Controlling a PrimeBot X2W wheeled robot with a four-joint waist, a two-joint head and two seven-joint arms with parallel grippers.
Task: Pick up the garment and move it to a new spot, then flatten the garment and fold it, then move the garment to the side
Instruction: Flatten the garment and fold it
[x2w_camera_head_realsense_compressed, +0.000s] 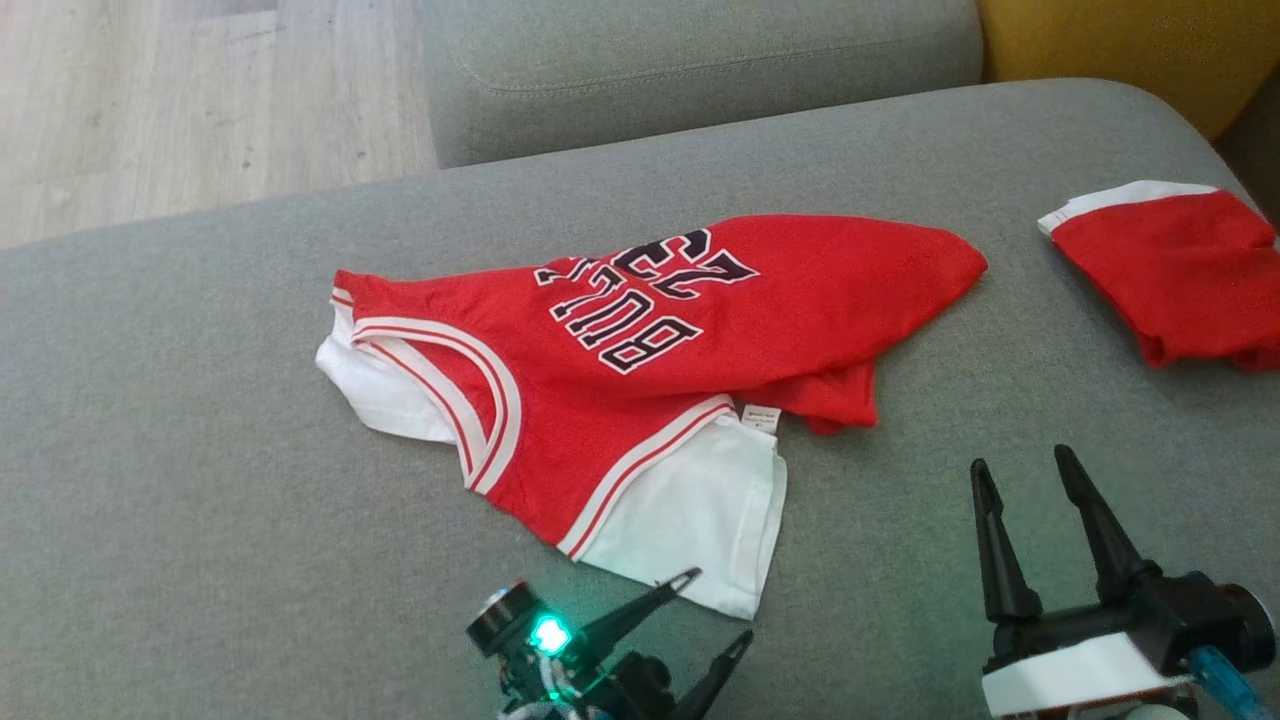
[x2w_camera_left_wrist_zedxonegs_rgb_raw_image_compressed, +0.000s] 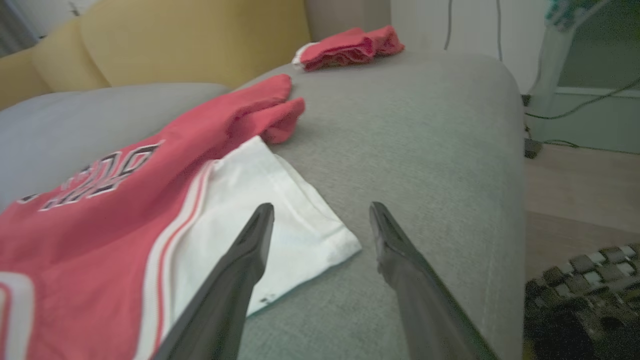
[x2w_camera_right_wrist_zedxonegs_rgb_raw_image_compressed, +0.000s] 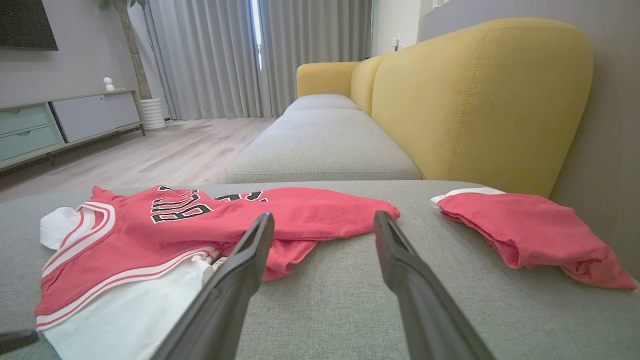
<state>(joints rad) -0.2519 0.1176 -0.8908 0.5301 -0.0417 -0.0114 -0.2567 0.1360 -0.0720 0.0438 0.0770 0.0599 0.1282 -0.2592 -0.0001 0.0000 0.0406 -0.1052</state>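
A red jersey with white sleeves and black lettering (x2w_camera_head_realsense_compressed: 620, 390) lies partly spread on the grey sofa seat (x2w_camera_head_realsense_compressed: 200, 420), its hem bunched toward the right. The same garment (x2w_camera_left_wrist_zedxonegs_rgb_raw_image_compressed: 115, 215) fills the left of the left wrist view, and it lies at the left in the right wrist view (x2w_camera_right_wrist_zedxonegs_rgb_raw_image_compressed: 165, 235). My left gripper (x2w_camera_head_realsense_compressed: 718, 605) is open, its tips just off the corner of the white sleeve, nothing held. My right gripper (x2w_camera_head_realsense_compressed: 1022, 468) is open over bare cushion, to the right of the jersey, empty.
A second red garment with white trim (x2w_camera_head_realsense_compressed: 1180, 270) lies folded at the seat's far right edge. A yellow sofa back (x2w_camera_right_wrist_zedxonegs_rgb_raw_image_compressed: 475, 100) rises behind it. Another grey cushion (x2w_camera_head_realsense_compressed: 700, 70) sits farther back, with wood floor (x2w_camera_head_realsense_compressed: 200, 100) beyond at the left.
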